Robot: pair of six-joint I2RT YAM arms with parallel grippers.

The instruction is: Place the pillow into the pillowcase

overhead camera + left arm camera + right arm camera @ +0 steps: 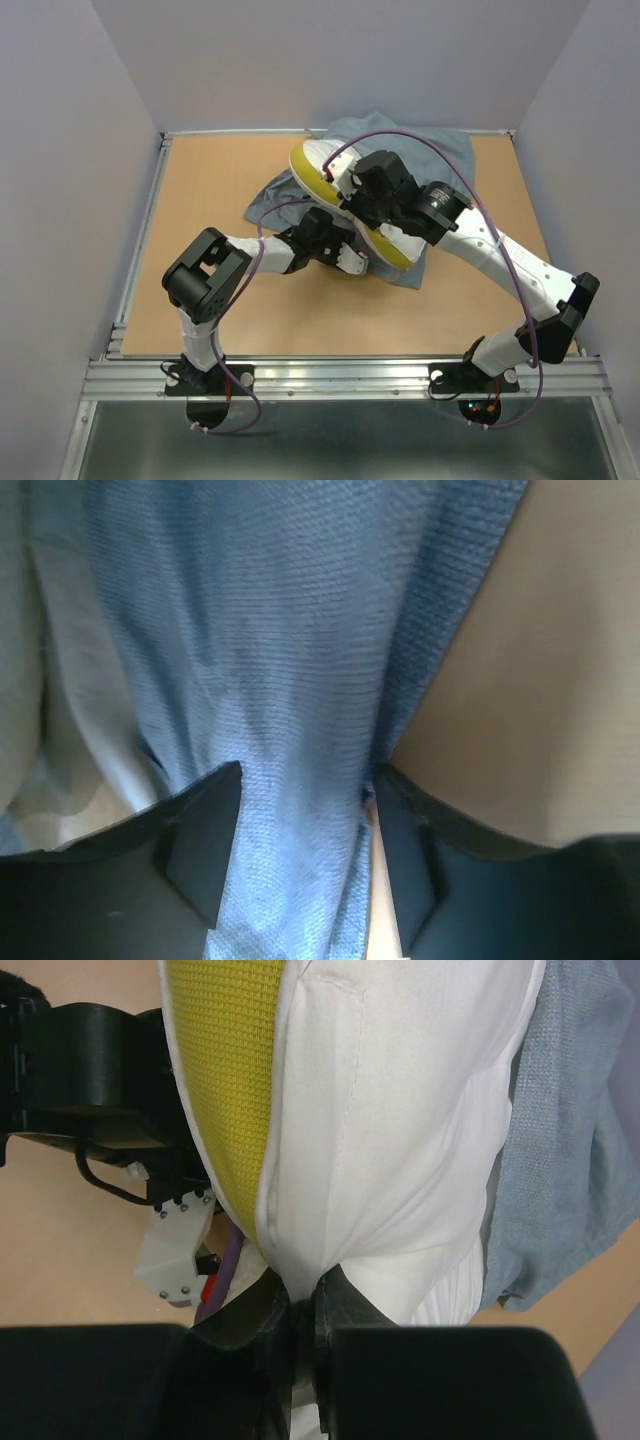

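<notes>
Patience: with the left end effector (pixel 305 785) closing on a grey-blue fold of the pillowcase (pixel 300 630), lift that lip open, then slide in the pillow (pixel 400 1140), pinched tight in the right end effector (pixel 305 1305) and tilted on edge atop the pillowcase.

white quilted pillow (pixel 318 155), yellow band showing, tilts on edge over the rumpled grey-blue pillowcase (pixel 445 150) spread beneath it.

We see the pillow (pixel 400 1140) white, its edge band yellow in a fine mesh weave — the pillowcase (pixel 300 630) grey-blue, finely ribbed. The table (pixel 200 190) is plain tan, the cable (pixel 231 1258) purple.
</notes>
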